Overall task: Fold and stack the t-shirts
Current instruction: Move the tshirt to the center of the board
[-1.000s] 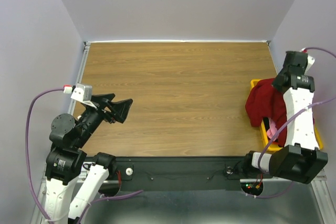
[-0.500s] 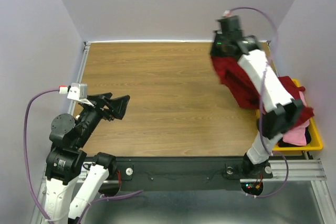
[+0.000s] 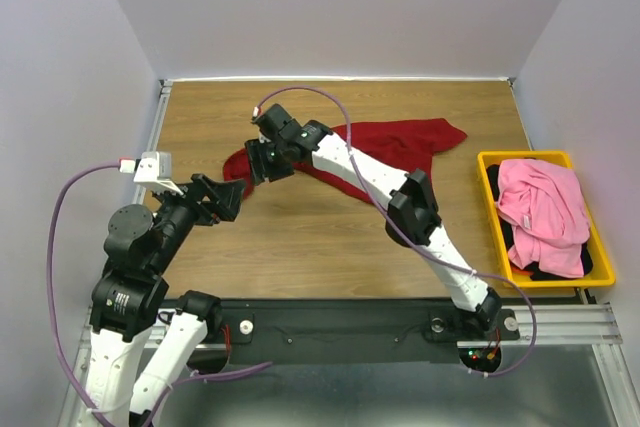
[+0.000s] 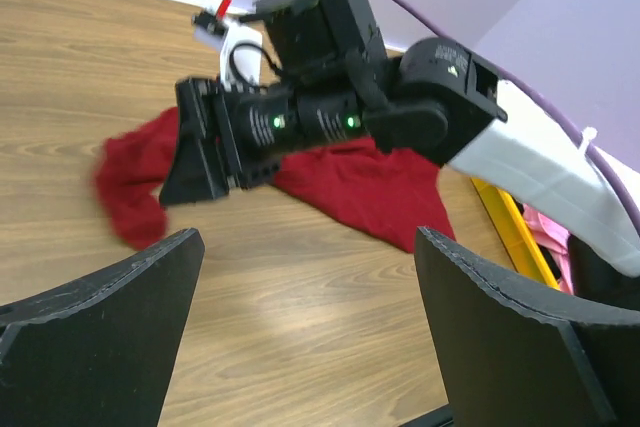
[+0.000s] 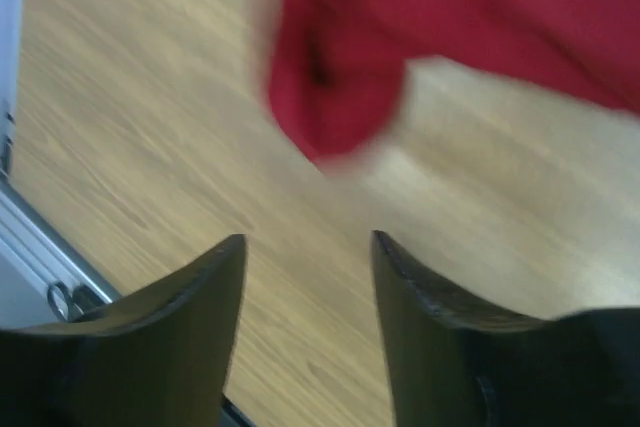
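Observation:
The dark red t-shirt [image 3: 400,142] lies stretched and rumpled across the far middle of the table, its left end bunched [image 4: 130,182]. My right gripper [image 3: 253,165] hovers at that left end, open, with only wood between its fingers [image 5: 310,247]; the red cloth [image 5: 480,17] lies just beyond the tips, blurred. My left gripper [image 3: 228,197] is wide open just in front of the shirt's left end, with bare wood between its fingers [image 4: 308,242], facing the right gripper [image 4: 205,152]. A pink t-shirt [image 3: 545,209] lies on a black one [image 3: 540,270] in the bin.
The yellow bin [image 3: 488,162] stands at the table's right edge. The right arm [image 3: 415,205] reaches diagonally over the middle of the table. A metal rail [image 3: 155,137] runs along the left edge.
The right arm swung the red t-shirt out of the bin, across to the left side, and its jaws opened, leaving the shirt on the table. The pink t-shirt is now uncovered.

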Controlling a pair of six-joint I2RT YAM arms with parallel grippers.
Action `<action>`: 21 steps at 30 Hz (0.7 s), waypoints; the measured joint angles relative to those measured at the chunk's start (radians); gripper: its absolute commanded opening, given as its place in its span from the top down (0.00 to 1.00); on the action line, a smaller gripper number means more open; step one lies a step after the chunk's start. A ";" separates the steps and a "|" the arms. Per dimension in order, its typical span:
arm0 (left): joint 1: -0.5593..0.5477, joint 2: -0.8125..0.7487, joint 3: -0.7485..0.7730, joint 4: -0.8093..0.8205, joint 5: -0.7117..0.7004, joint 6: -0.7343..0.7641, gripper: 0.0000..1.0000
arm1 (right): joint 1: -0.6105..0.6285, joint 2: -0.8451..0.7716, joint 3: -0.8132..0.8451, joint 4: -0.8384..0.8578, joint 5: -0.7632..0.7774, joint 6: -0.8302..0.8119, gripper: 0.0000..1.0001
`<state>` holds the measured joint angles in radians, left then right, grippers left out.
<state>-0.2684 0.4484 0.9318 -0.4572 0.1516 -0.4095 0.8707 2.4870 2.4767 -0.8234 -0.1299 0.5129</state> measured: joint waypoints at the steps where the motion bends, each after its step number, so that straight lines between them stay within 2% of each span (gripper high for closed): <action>1: 0.000 0.000 0.000 -0.003 -0.002 -0.002 0.01 | 0.009 -0.018 -0.036 0.001 0.004 -0.008 0.38; 5: 0.000 0.005 -0.018 0.000 -0.011 -0.019 0.01 | -0.010 -0.197 -0.272 0.026 0.120 -0.077 0.38; 7: 0.000 0.028 -0.039 0.014 -0.014 -0.030 0.01 | -0.055 -0.349 -0.433 0.045 0.177 -0.108 0.40; 9: 0.000 0.071 -0.054 0.031 -0.013 -0.035 0.01 | -0.112 -0.473 -0.544 0.058 0.223 -0.137 0.42; 13: 0.000 0.238 -0.090 0.089 -0.004 -0.037 0.01 | -0.274 -0.786 -0.878 0.134 0.317 -0.194 0.46; 16: 0.000 0.369 -0.101 0.141 0.026 -0.038 0.01 | -0.347 -0.903 -1.085 0.148 0.334 -0.219 0.47; 21: -0.057 0.619 -0.098 0.240 0.066 -0.066 0.01 | -0.425 -0.957 -1.305 0.172 0.333 -0.230 0.47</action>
<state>-0.3252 1.0676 0.8337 -0.2173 0.2173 -0.4751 0.4454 1.5299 1.1717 -0.6510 0.2031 0.2832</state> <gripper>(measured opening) 0.986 0.533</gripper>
